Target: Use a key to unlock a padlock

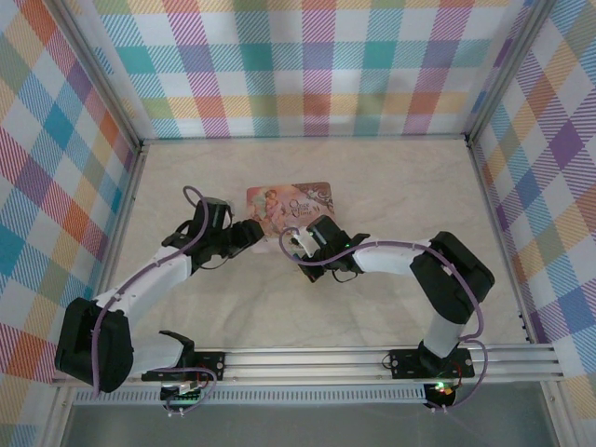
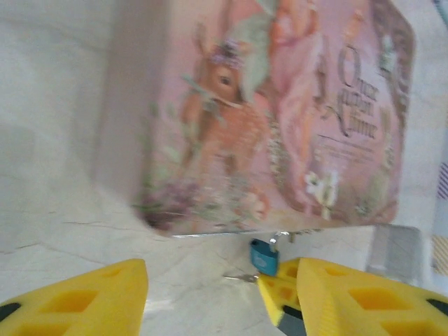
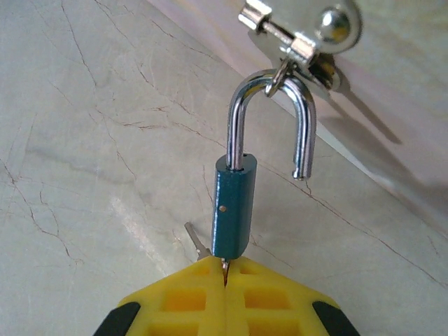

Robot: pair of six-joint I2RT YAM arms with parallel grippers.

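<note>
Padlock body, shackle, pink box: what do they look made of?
Padlock body: probably metal, matte teal coating, small rivet visible. Shackle: polished steel or chrome, mirror highlights. Pink box: likely printed tin, soft sheen, metal hasp.

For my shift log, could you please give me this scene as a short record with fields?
padlock: blue body, hooked through the hasp of the tin box
shackle: open, one leg out of the body
key: at the padlock's underside, mostly hidden between the fingers
right tool: shut on the key
left tool: open, holding nothing, just short of the tin box
</note>
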